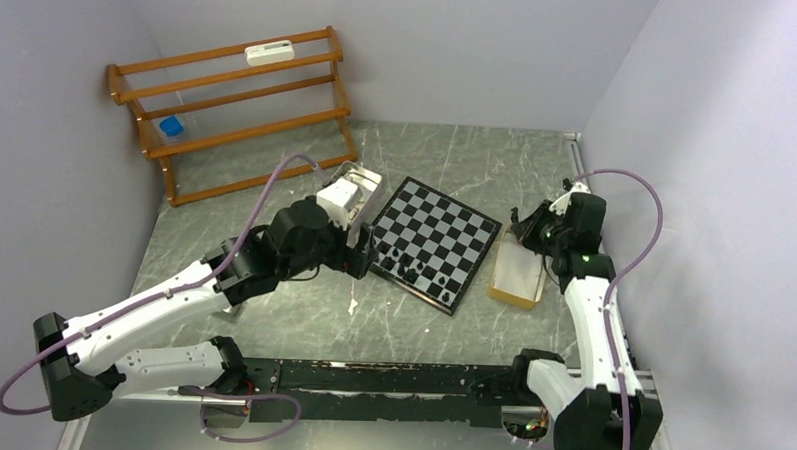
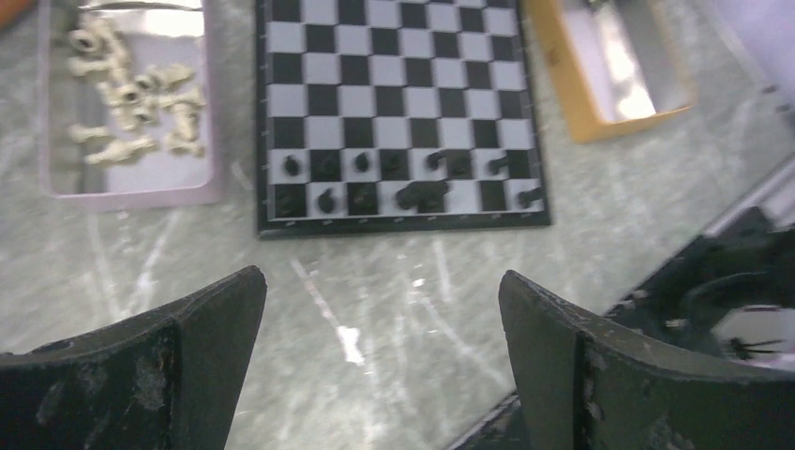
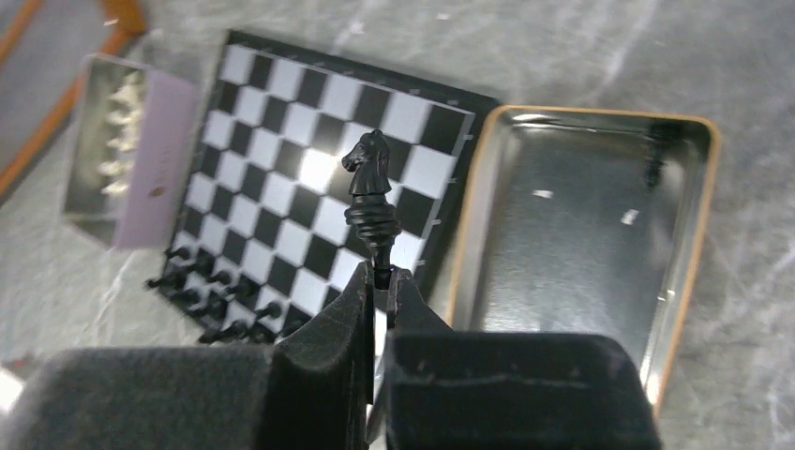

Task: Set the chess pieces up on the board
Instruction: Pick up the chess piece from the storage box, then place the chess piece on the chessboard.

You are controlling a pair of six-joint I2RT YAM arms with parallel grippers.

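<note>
Your right gripper (image 3: 379,281) pinches a small black knight chess piece (image 3: 367,187), centre frame; left gripper (image 2: 380,305) gapes wide, empty.

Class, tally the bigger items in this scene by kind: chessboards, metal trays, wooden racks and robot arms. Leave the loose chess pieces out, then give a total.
Chessboard: 1
Metal trays: 2 (lilac tray, orange-rimmed tray)
Wooden rack: 1
Robot arms: 2 (left arm, right arm)
Total: 6
</note>
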